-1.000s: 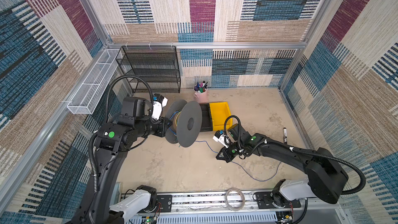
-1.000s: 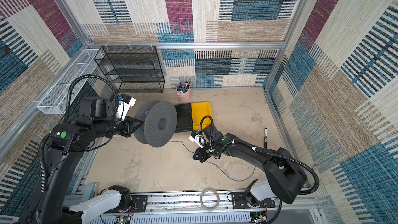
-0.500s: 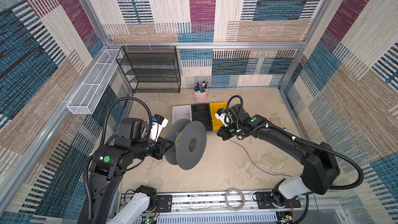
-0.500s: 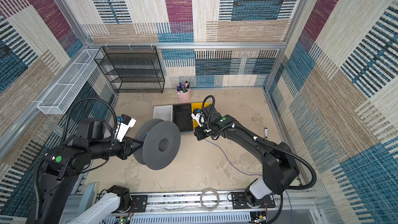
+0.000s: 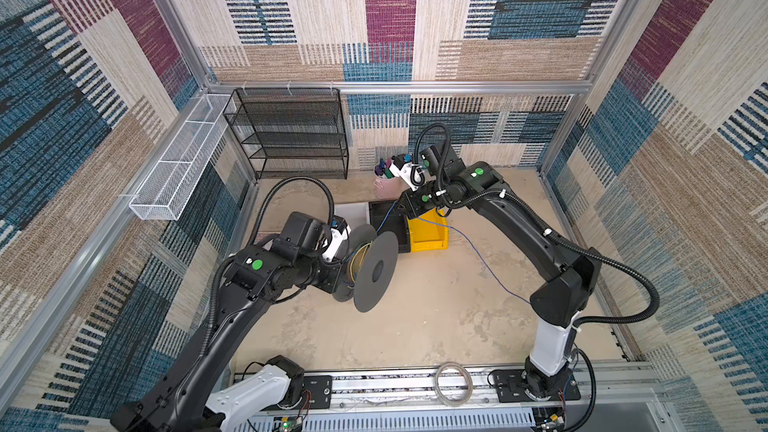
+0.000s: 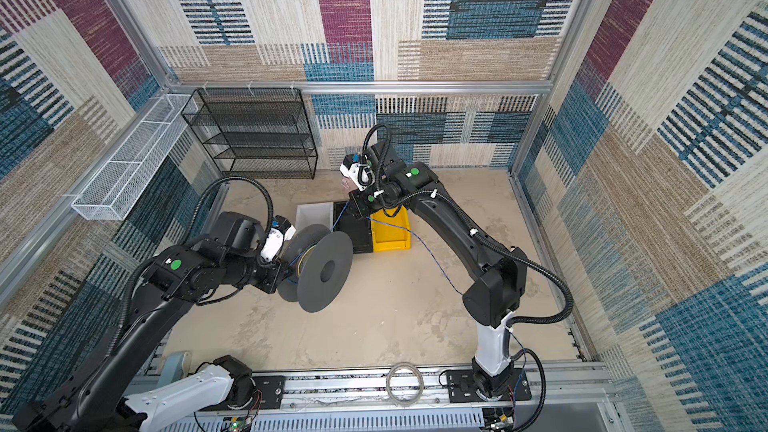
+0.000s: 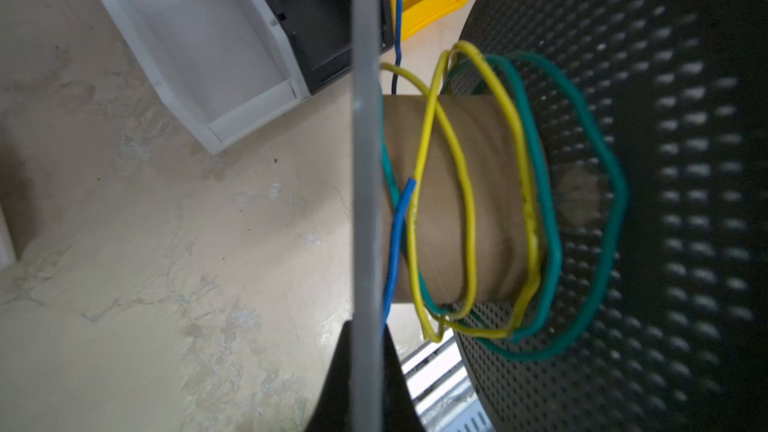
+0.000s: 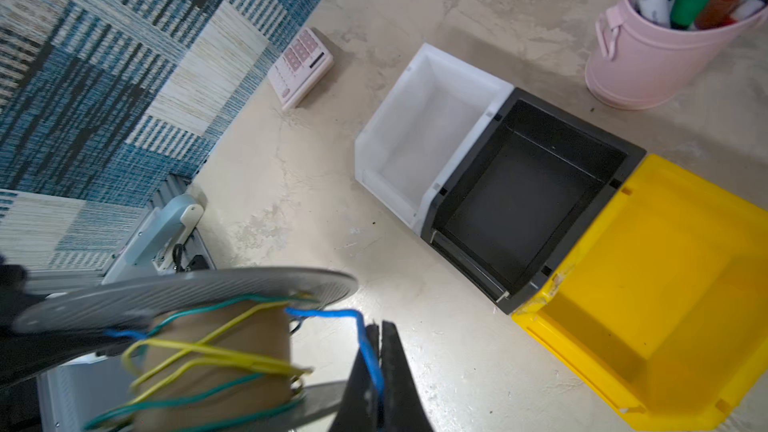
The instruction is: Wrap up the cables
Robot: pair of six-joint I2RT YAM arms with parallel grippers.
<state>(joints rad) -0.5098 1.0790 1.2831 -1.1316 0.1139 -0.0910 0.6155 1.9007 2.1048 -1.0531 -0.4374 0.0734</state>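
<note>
Winding partly done: yellow cable [image 7: 467,218] and green cable [image 7: 548,222] sit loose on the grey perforated spool [image 5: 376,272]. Your left gripper [image 7: 366,351] clamps its flange, right gripper [image 8: 376,351] pinches the thin blue cable [image 7: 397,226] beside it — most trails over the beige table [image 5: 415,326]

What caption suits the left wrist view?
Thin yellow cable, green cable and blue cable looped loosely around the brown cardboard core of a grey perforated spool.
</note>
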